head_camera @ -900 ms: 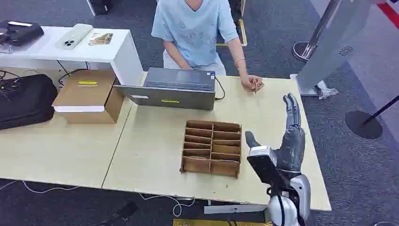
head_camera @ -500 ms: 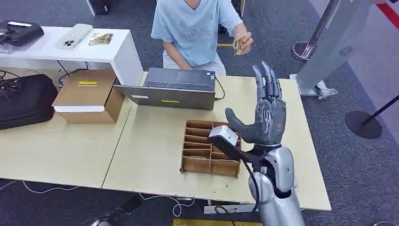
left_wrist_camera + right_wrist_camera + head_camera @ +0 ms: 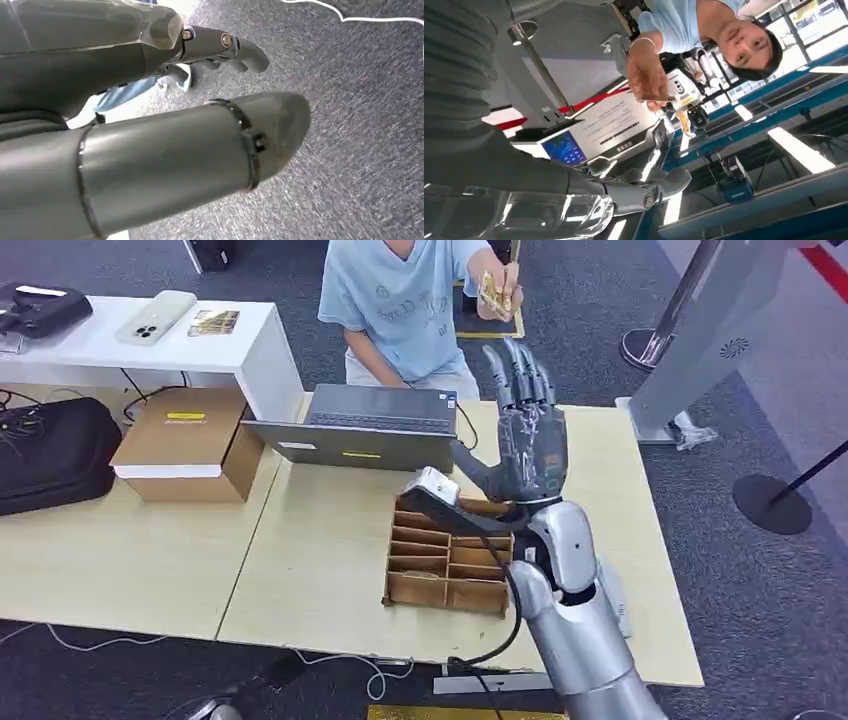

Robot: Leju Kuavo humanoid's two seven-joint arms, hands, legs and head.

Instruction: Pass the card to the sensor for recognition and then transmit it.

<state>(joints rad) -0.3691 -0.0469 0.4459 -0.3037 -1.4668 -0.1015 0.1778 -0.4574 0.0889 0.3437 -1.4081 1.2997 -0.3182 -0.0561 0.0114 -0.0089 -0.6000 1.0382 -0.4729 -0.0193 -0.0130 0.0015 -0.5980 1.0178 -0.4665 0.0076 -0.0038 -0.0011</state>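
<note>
A person in a light blue shirt sits behind the table and holds a yellowish card up in one raised hand. My right hand is lifted above the table, palm toward the person and fingers spread, just below that card and apart from it, holding nothing. In the right wrist view the person's hand pinches the card, seen edge-on beyond my fingertips. My left hand hangs over the grey carpet with nothing in it. A grey flat device lies on the table in front of the person.
A wooden compartment tray sits on the table under my right forearm. A cardboard box and a black bag lie at the left. A white side table carries a phone. A grey kiosk stand rises at the right.
My right arm rose from the table's right side and swung up and left toward the person. The person lifted the card from the tabletop to shoulder height and higher.
</note>
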